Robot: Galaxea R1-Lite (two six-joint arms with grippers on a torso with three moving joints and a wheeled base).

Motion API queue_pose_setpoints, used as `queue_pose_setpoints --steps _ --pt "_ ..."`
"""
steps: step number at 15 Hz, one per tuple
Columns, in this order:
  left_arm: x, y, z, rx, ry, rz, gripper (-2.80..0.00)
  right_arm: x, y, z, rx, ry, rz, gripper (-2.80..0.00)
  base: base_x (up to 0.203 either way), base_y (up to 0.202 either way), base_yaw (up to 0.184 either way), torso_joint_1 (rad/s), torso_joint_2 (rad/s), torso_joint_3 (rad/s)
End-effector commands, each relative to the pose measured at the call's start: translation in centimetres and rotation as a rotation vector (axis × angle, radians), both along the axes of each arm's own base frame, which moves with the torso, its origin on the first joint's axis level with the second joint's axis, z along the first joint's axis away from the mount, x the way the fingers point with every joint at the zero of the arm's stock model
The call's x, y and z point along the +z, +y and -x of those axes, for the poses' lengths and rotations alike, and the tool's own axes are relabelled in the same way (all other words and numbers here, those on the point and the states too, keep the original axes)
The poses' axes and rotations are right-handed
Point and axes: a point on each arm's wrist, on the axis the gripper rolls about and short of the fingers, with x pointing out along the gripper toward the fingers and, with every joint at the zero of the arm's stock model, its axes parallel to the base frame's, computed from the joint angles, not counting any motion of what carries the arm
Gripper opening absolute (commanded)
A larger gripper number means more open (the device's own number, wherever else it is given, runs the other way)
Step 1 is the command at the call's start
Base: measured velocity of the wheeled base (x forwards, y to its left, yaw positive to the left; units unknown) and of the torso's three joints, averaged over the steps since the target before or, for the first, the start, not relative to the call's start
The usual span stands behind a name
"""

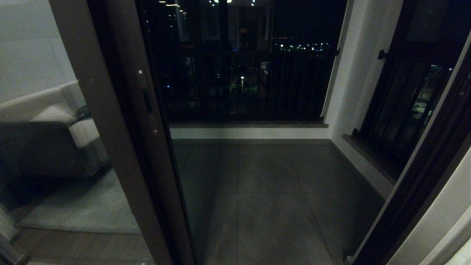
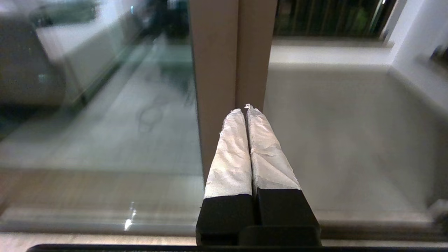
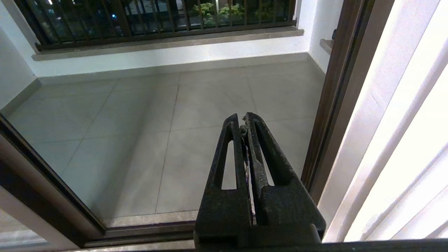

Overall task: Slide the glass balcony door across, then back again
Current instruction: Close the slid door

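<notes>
The glass balcony door (image 1: 152,121) is slid over to the left. Its dark brown edge stile carries the narrow recessed handle slot (image 1: 148,101). In the left wrist view, my left gripper (image 2: 244,109) is shut with nothing in it, and its white-taped fingertips (image 2: 233,119) sit close in front of the brown stiles (image 2: 253,52). My right gripper (image 3: 244,119) is shut and empty, hanging over the balcony floor tiles (image 3: 140,133) near the right door jamb (image 3: 332,105). Neither gripper shows in the head view.
Left of the door stands a brown-framed pane (image 1: 55,147) showing a sofa (image 1: 44,121) and rug. Past the doorway lie the tiled balcony floor (image 1: 272,198), a dark railing (image 1: 250,84) and a black barred side window (image 1: 408,99). A floor track (image 3: 140,232) runs along the threshold.
</notes>
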Motion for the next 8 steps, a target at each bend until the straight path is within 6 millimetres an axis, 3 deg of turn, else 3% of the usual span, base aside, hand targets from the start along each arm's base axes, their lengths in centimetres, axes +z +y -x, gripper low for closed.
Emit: queue_pose_setpoints --steps 1,4,8 --pt "3.6 -0.1 1.0 -0.022 -0.091 0.009 -2.8 0.0 0.0 0.0 0.0 0.001 0.0 -2.8 0.0 0.0 0.0 0.0 0.0 0.0" --pt "8.6 -0.2 1.8 -0.095 -0.12 0.006 -2.8 0.0 0.0 0.0 0.0 0.001 0.0 -2.8 0.0 0.0 0.0 0.0 0.0 0.0" --pt "12.7 -0.4 1.3 -0.167 -0.106 0.002 -2.8 0.0 0.0 0.0 0.001 0.001 0.0 -2.8 0.0 0.0 0.0 0.0 0.0 0.0"
